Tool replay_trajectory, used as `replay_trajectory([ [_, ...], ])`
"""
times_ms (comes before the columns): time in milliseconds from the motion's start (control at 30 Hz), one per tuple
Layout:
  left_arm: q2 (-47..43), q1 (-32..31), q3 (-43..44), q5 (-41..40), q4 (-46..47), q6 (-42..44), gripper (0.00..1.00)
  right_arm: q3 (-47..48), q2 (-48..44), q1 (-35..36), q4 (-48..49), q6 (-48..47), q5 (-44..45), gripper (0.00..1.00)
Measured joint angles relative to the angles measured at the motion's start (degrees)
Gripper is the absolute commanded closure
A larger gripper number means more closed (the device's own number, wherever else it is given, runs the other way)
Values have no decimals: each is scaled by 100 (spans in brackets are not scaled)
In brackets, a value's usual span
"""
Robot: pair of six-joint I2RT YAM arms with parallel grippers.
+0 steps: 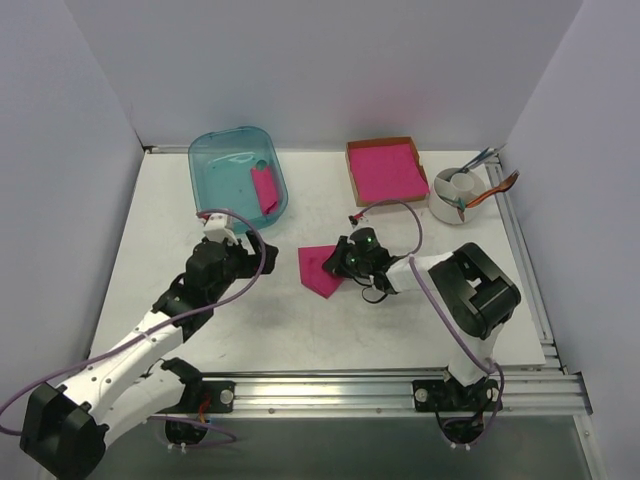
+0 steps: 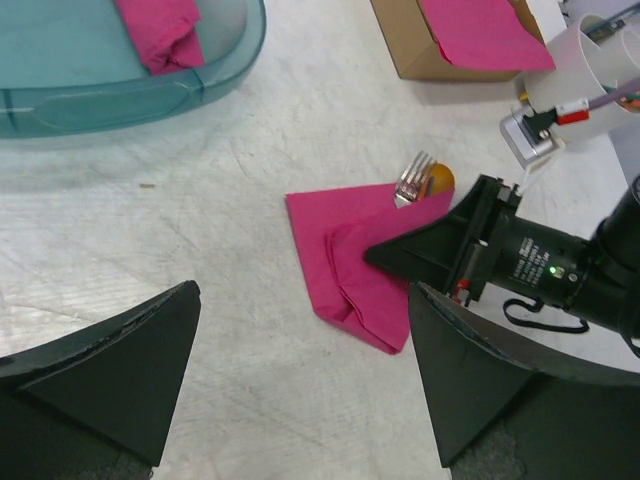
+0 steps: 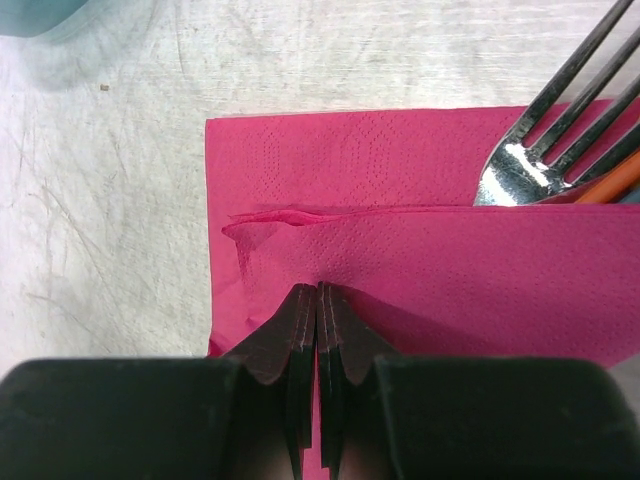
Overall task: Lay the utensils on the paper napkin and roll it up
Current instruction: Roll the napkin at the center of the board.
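The paper napkin point(image 1: 316, 274) point(image 2: 345, 250) point(image 3: 400, 265) lies mid-table, one flap folded over the utensils. From under the flap's far end stick out the silver fork's tines point(image 2: 410, 180) point(image 3: 535, 150) and the orange spoon point(image 2: 439, 179) point(image 3: 612, 182). My right gripper point(image 1: 336, 262) point(image 2: 373, 252) point(image 3: 318, 288) is shut, its tips pressing down on the folded flap. Whether paper is pinched between them I cannot tell. My left gripper point(image 1: 228, 232) point(image 2: 300, 300) hangs wide open above the bare table just left of the napkin, holding nothing.
A teal tub point(image 1: 200, 165) at the back left holds a rolled pink napkin point(image 1: 265, 188). A cardboard box point(image 1: 352, 172) with a stack of pink sheets stands at the back, with a white cup point(image 1: 445, 205) of cutlery to its right. White walls enclose the table.
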Motion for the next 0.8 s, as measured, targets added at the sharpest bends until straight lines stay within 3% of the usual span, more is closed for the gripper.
replay_trajectory([
  [333,1062,-4,149,514,-90,-146,6,313,151,254,-247,-122,146,100],
  [667,2065,-127,208,643,11,-468,0,-146,-188,660,-122,-109,184,100],
  [700,2192,-138,232,651,15,-490,8,-181,-219,693,-120,-107,188,100],
  [800,2597,-177,354,662,85,-549,17,-251,-286,782,-136,-109,199,100],
])
